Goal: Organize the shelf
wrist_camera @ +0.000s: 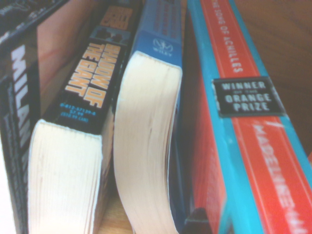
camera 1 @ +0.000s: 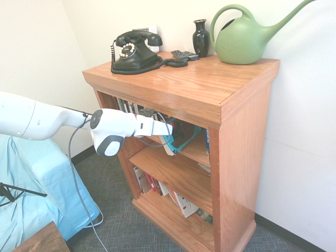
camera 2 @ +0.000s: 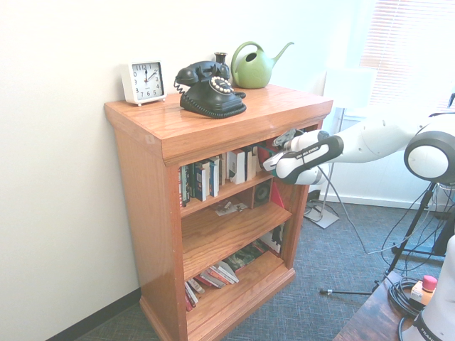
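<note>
Shelf [camera 1: 231,84]: reddish-brown bookcase against white wall, three tiers. On top: black rotary telephone [camera 1: 135,50], green watering can [camera 1: 244,37], dark vase [camera 1: 200,37], white clock [camera 2: 143,82]. Claw [camera 1: 169,137] nearly closed, reaching into top tier holding red-and-teal book [wrist_camera: 243,126].

Plain off-white walls [camera 1: 37,47] meet grey carpet [camera 2: 306,312] at a dark baseboard [camera 2: 92,321]; a bright blinded window [camera 2: 405,50] occupies the upper right, second exterior view.

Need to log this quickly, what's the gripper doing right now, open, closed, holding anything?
Gripper: closed, inside the shelf's top tier among the books; it holds the red-and-teal book.
</note>
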`<state>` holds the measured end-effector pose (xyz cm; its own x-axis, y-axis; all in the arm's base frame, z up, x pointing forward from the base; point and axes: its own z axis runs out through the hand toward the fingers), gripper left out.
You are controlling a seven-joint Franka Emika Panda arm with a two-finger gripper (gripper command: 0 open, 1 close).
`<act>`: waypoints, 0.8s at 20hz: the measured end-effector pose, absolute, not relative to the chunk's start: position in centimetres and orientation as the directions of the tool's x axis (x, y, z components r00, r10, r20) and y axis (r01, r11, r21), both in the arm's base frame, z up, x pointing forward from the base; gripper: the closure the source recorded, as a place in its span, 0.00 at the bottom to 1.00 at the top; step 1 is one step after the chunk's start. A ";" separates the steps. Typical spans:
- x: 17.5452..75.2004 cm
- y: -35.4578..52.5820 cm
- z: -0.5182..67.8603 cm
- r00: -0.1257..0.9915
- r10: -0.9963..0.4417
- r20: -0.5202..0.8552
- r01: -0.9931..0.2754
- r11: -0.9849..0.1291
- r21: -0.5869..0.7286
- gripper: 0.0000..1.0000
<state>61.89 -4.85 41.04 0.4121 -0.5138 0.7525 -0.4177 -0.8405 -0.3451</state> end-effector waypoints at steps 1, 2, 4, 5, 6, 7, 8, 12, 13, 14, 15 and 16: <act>61.9 -4.9 41.0 0.412 -0.514 0.752 -0.418 -0.840 -0.345 0.00; 61.9 -4.9 41.0 0.412 -0.514 0.752 -0.418 -0.840 -0.346 0.00; 61.9 -4.8 41.0 0.412 -0.515 0.752 -0.418 -0.840 -0.346 0.00; 61.9 -4.8 41.0 0.412 -0.515 0.751 -0.418 -0.840 -0.347 0.00; 61.8 -4.8 41.1 0.412 -0.517 0.751 -0.418 -0.839 -0.348 0.00; 61.8 -4.8 41.1 0.412 -0.518 0.750 -0.418 -0.839 -0.349 0.00; 61.7 -4.7 41.1 0.412 -0.518 0.749 -0.417 -0.839 -0.350 0.00; 60.8 -3.4 42.1 0.420 -0.522 0.743 -0.389 -0.843 -0.373 0.00; 60.1 -3.2 42.4 0.422 -0.526 0.739 -0.384 -0.841 -0.380 0.00; 59.2 -3.2 42.6 0.424 -0.532 0.733 -0.382 -0.839 -0.388 0.00; 58.1 -3.3 42.9 0.427 -0.537 0.728 -0.379 -0.837 -0.395 0.00; 57.0 -3.4 43.1 0.430 -0.542 0.722 -0.377 -0.834 -0.402 0.00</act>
